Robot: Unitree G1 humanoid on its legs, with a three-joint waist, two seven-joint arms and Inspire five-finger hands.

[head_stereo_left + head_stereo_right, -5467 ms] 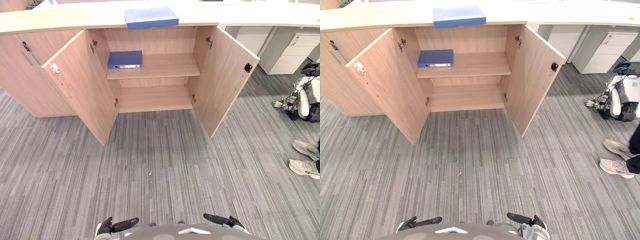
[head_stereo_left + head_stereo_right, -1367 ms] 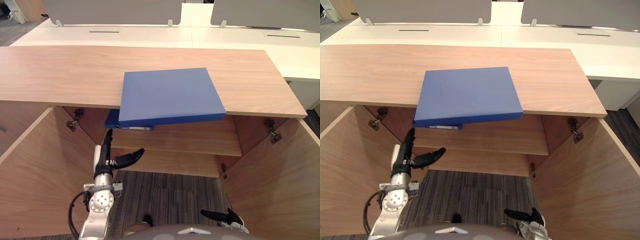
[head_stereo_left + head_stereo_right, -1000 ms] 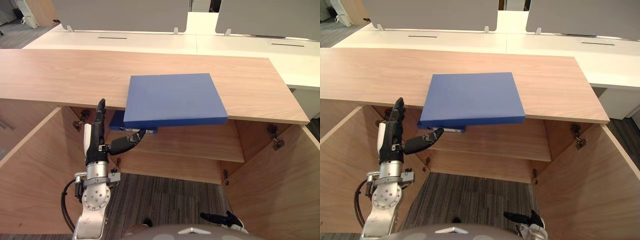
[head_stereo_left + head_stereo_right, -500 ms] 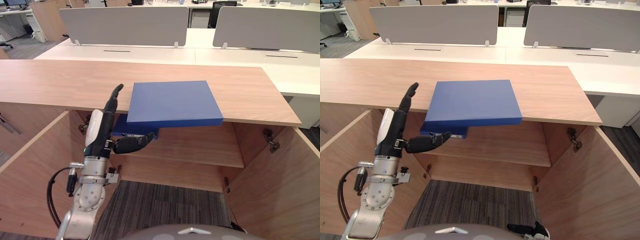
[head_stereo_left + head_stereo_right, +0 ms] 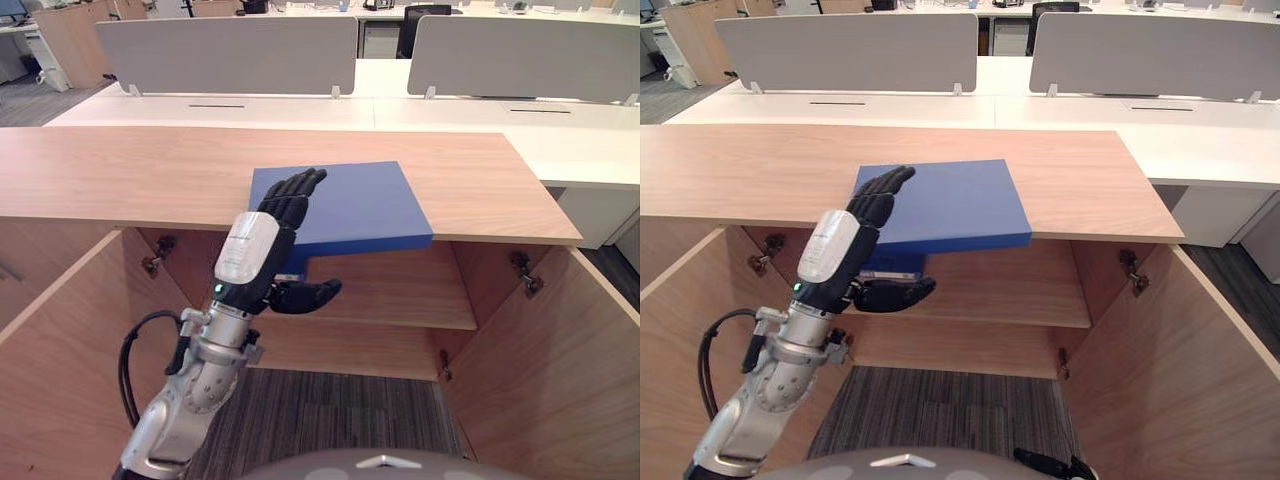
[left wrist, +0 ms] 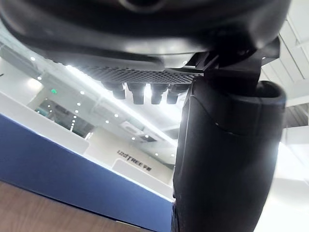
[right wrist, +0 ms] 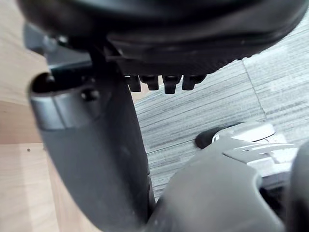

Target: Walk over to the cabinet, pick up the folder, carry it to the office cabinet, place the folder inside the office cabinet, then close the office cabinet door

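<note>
Cabinet (image 5: 120, 175): standing open, with both doors (image 5: 545, 370) standing wide and bare carpet (image 5: 330, 425) lying between them.
Blue folder (image 5: 365, 205): lying flat on the cabinet top, its front edge sticking out over the shelves.
Left hand (image 5: 268, 238): reaching up, straight fingers (image 5: 297, 190) lying over the folder's left corner, thumb (image 5: 308, 295) pointing under it, not squeezing.
Second folder (image 5: 902, 262): sitting on the shelf, mostly hiding behind the left hand.
Right hand (image 7: 94, 150): hanging low over the carpet, fingers loose, holding nothing.

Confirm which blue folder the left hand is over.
The folder on the cabinet top, overhanging its front edge: the left hand has straight fingers above it. The other folder lies on the shelf inside.
</note>
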